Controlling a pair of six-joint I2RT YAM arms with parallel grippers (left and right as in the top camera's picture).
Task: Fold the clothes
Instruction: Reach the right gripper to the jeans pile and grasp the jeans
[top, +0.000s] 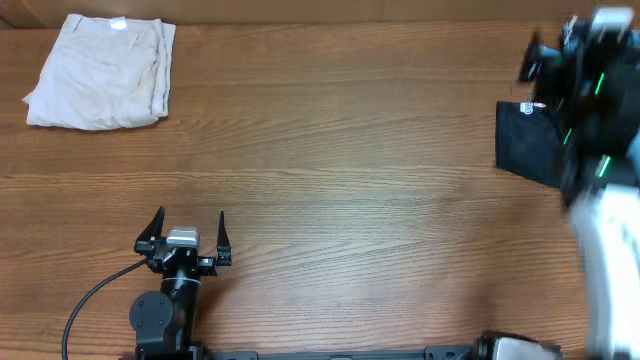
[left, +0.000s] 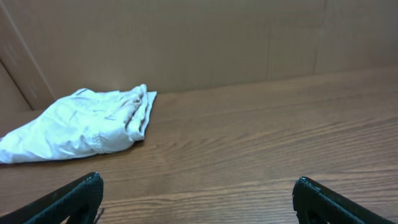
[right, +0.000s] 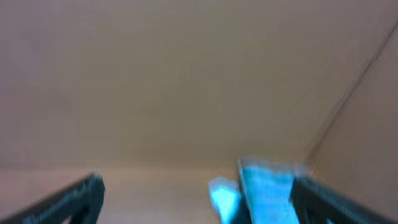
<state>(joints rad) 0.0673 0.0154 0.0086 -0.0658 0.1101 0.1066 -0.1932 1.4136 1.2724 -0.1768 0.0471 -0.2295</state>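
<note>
Folded beige trousers (top: 100, 72) lie at the table's far left corner; the left wrist view has these trousers (left: 87, 124) ahead and to the left. My left gripper (top: 190, 228) rests near the front edge, well short of them. Its jaws are open with only bare wood between them (left: 198, 182). A black tee (top: 528, 140) lies at the right, partly hidden under my blurred right arm (top: 590, 90). My right gripper (right: 199, 190) is open and holds nothing. A bright pale-blue garment (right: 267, 186) shows just ahead of its right finger, blurred.
A brown wall (left: 205, 43) closes the back of the wooden table (top: 340, 180). A black cable (top: 95, 295) curls off the left gripper at the front left.
</note>
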